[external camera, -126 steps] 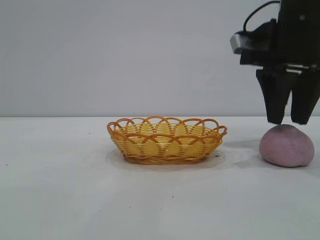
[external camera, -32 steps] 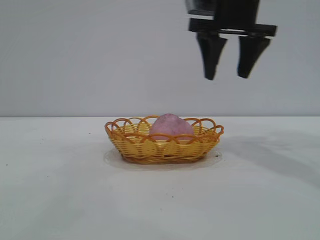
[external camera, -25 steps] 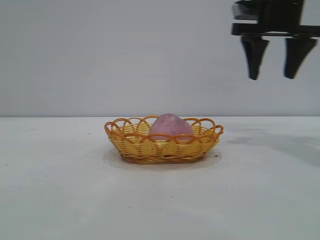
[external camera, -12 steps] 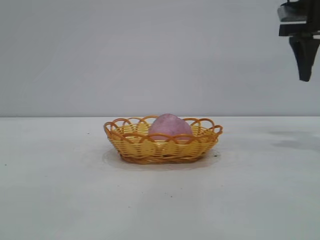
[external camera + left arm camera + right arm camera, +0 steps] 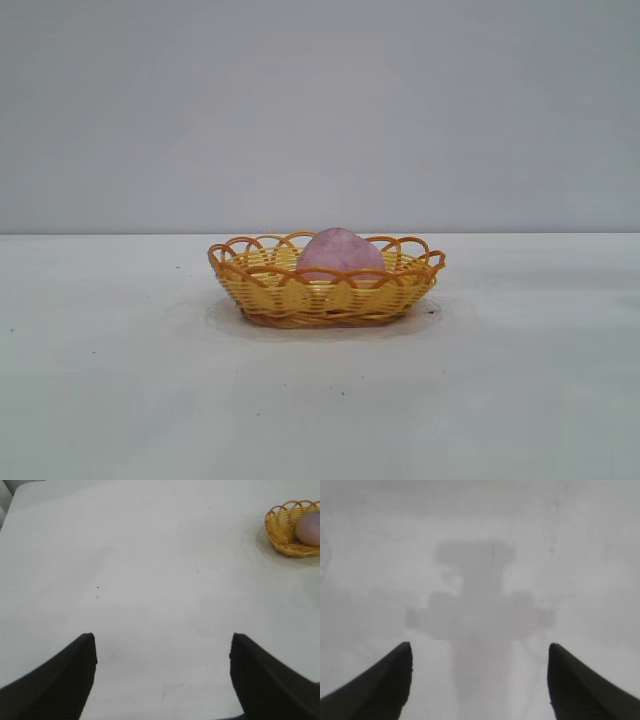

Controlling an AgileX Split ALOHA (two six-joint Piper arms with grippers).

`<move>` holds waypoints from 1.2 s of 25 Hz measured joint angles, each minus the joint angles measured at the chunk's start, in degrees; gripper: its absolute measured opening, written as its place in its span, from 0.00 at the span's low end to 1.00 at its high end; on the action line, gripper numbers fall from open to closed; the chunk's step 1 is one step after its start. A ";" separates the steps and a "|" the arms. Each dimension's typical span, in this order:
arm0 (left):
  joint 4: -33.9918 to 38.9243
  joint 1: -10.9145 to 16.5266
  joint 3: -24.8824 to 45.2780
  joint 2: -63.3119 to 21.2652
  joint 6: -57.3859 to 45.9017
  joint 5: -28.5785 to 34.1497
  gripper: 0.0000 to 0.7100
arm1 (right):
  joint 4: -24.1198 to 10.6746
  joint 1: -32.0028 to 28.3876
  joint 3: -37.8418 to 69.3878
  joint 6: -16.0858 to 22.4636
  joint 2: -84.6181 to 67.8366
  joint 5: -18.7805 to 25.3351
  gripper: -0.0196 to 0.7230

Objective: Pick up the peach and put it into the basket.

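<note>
The pink-mauve peach lies inside the yellow wicker basket with the orange looped rim, at the table's middle. The left wrist view also catches the basket far off, with the peach in it. My left gripper hangs open over bare white table, well away from the basket. My right gripper is open too, above plain table with only its own shadow beneath it. Neither arm appears in the exterior view.
The white table stretches wide around the basket on all sides. A pale grey wall stands behind it. A table corner shows in the left wrist view.
The right gripper, open and empty, has travelled to the right and left the exterior view. The peach and basket have stayed still.
</note>
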 joint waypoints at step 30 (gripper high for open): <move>0.00 0.00 0.00 0.00 0.00 0.00 0.74 | 1.07 0.00 32.66 0.56 -63.96 3.47 0.75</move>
